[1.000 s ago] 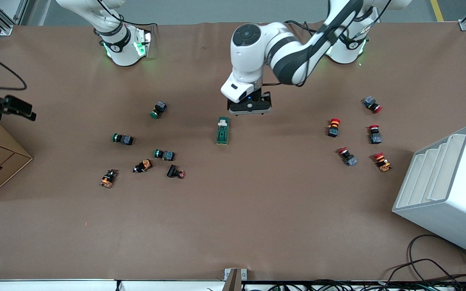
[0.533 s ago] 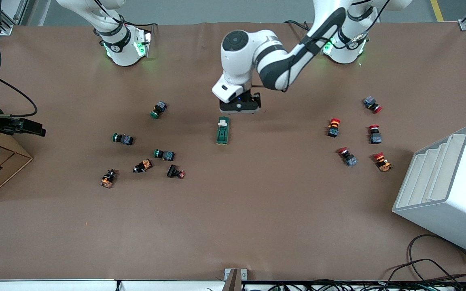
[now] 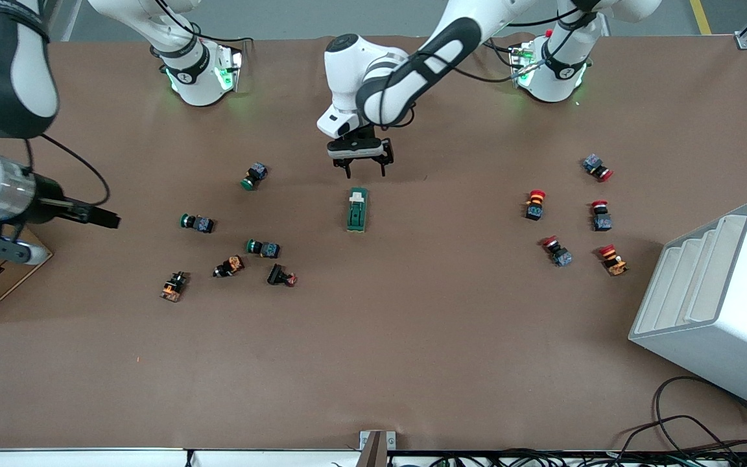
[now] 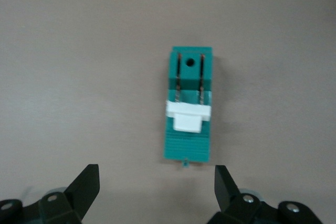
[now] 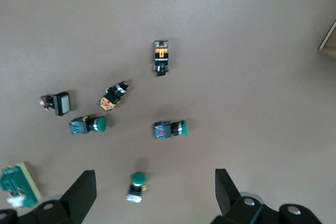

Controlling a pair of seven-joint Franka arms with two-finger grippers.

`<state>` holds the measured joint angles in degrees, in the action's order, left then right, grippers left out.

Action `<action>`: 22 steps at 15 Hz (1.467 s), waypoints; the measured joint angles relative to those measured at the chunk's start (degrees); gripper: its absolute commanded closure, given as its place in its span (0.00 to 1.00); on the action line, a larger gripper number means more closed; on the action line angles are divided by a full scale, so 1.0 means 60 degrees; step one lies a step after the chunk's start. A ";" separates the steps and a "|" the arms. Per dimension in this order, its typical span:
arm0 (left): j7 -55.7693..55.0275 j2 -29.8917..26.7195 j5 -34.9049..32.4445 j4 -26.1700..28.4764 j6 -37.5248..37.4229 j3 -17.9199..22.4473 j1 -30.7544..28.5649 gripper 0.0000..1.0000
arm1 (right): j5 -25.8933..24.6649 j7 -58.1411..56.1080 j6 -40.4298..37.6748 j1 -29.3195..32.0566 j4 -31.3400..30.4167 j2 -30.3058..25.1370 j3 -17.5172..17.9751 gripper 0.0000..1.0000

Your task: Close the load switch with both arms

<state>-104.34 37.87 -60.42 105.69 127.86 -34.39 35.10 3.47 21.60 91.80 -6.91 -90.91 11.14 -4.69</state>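
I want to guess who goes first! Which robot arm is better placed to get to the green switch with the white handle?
The left arm, probably. Its open end effector hangs just beside the load switch, which is in the middle of its wrist view. The right end effector, also open, is off at the right arm's end of the table, past the green push buttons.

No legible text, labels or numbers anywhere.

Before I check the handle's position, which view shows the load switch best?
The left wrist view: the load switch fills the middle, white handle plain, ahead of the open left claw. The front view shows it small; the right wrist view catches most of it at the lower left edge.
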 measured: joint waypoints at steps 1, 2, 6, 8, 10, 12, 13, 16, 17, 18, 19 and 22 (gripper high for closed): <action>-0.0785 0.0226 -0.0823 0.0000 0.0010 0.0004 0.0213 0.03 | 0.0018 0.0727 0.0032 -0.0243 -0.0044 0.0063 0.0010 0.00; -0.1485 0.0419 -0.1637 0.0002 -0.0022 0.0013 0.0458 0.03 | 0.0025 0.1533 0.0095 -0.0533 -0.0065 0.0141 0.0021 0.00; -0.3035 0.0837 -0.4071 0.0028 -0.0855 0.0031 0.1248 0.03 | 0.0370 0.5329 0.0675 -0.1847 -0.0087 0.0615 0.0062 0.00; -0.3345 0.0909 -0.4759 0.0193 -0.1156 0.0039 0.1335 0.03 | 0.0565 0.7399 0.1262 -0.2527 -0.0096 0.0948 0.0070 0.00; -0.3757 0.0951 -0.5414 0.0522 -0.1316 0.0070 0.1311 0.03 | 0.0610 0.9328 0.1934 -0.3222 -0.0099 0.1306 0.0077 0.00; -0.4474 0.0972 -0.6100 0.0901 -0.1446 0.0114 0.1276 0.03 | 0.0618 1.0978 0.2501 -0.3861 -0.0100 0.1617 0.0079 0.00; -0.4841 0.0978 -0.6311 0.1043 -0.1554 0.0133 0.1274 0.03 | 0.0626 1.1695 0.2709 -0.4134 -0.0101 0.1753 0.0078 0.00; -0.5283 0.1078 -0.6658 0.1181 -0.2045 0.0134 0.1308 0.03 | 0.0909 1.3518 0.3319 -0.4845 -0.0188 0.2156 0.0076 0.00; -0.5524 0.1153 -0.6920 0.1183 -0.2194 0.0134 0.1311 0.03 | 0.0945 1.4057 0.3636 -0.5093 -0.0349 0.2251 0.0076 0.00; -0.5807 0.1249 -0.7218 0.1188 -0.2316 0.0136 0.1309 0.03 | 0.0961 1.4570 0.4039 -0.5352 -0.0626 0.2306 0.0077 0.00; -0.6040 0.1351 -0.7453 0.1190 -0.2470 0.0136 0.1310 0.03 | 0.0967 1.5039 0.4463 -0.5625 -0.0960 0.2334 0.0076 0.00; -0.6268 0.1571 -0.7713 0.1187 -0.2735 0.0135 0.1311 0.03 | 0.0970 1.6273 0.5633 -0.6412 -0.1868 0.2357 0.0074 0.00</action>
<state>-141.95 47.29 -106.70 112.81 111.44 -33.57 42.96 9.29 119.23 125.60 -45.38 -102.12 25.28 -4.24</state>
